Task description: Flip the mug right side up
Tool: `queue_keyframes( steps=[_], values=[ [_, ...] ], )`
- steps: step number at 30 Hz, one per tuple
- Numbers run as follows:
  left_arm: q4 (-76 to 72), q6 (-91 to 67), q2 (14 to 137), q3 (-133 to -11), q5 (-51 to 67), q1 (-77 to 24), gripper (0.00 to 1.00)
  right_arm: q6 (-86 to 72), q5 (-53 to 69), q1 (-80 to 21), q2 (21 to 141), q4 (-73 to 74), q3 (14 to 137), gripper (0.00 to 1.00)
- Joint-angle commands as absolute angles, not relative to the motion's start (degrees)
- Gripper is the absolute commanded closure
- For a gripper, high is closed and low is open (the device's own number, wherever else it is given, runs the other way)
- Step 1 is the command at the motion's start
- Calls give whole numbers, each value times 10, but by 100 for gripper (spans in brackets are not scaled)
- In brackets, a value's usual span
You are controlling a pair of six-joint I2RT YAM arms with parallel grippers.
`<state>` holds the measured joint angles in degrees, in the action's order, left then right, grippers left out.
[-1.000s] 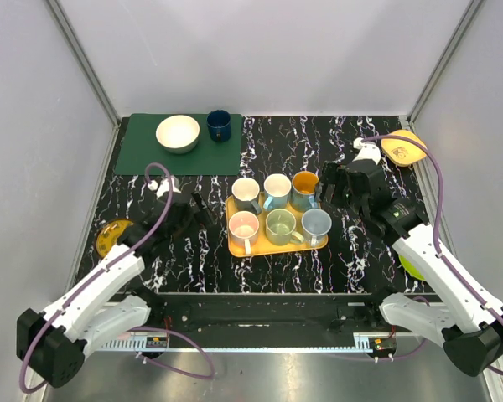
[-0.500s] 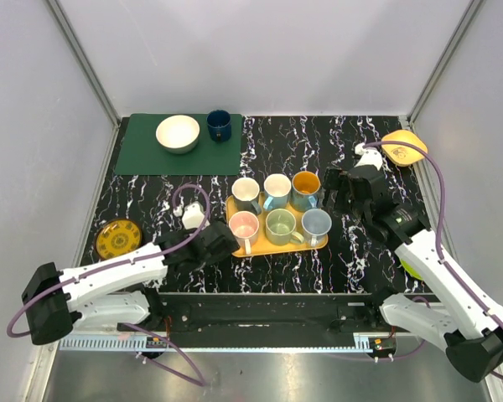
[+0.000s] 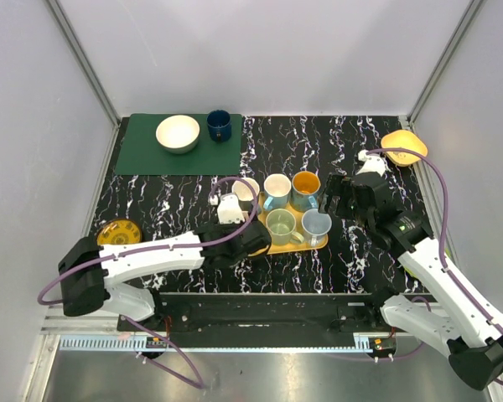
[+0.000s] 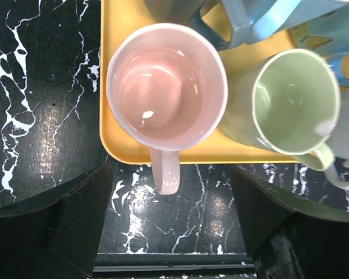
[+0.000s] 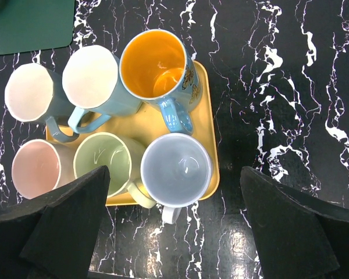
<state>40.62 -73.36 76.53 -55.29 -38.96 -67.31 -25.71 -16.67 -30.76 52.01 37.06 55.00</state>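
Note:
Several mugs stand on a yellow tray (image 3: 298,245), and those I can see into have their openings up. A pink mug (image 4: 166,87) sits at the tray's front left corner, its handle (image 4: 164,171) pointing toward me over the tray edge. My left gripper (image 4: 174,232) hovers just above and in front of it, open, with the handle ahead of the fingers and nothing between them. In the top view that gripper (image 3: 250,239) hides the pink mug. My right gripper (image 5: 174,232) hangs open above the grey-blue mug (image 5: 177,170). A dark blue mug (image 3: 219,126) stands on the green mat; I cannot tell which way up.
A green mat (image 3: 142,155) at the back left carries a white bowl (image 3: 178,133). A yellow patterned disc (image 3: 117,232) lies at the left edge. A yellow bowl-like thing (image 3: 404,146) sits at the back right. Grey walls close in the black marbled table (image 3: 318,138).
My left arm has swung right from the table's left side to the tray's front left corner and now covers the pink mug. My right gripper has drifted slightly toward the front.

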Motion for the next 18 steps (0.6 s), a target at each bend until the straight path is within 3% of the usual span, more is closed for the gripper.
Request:
queue_keyframes(
  steps=[1,12,18],
  values=[
    [432,-730,794,-581,-411,-675,17,-261,-157,-314,512,350,550,0],
    [422,-709,843,-587,-388,-630,35,-261,-146,-314,498,350,549,0],
    [394,-698,862,-586,-361,-622,36,-261,-146,-316,496,351,548,0]
  ],
)
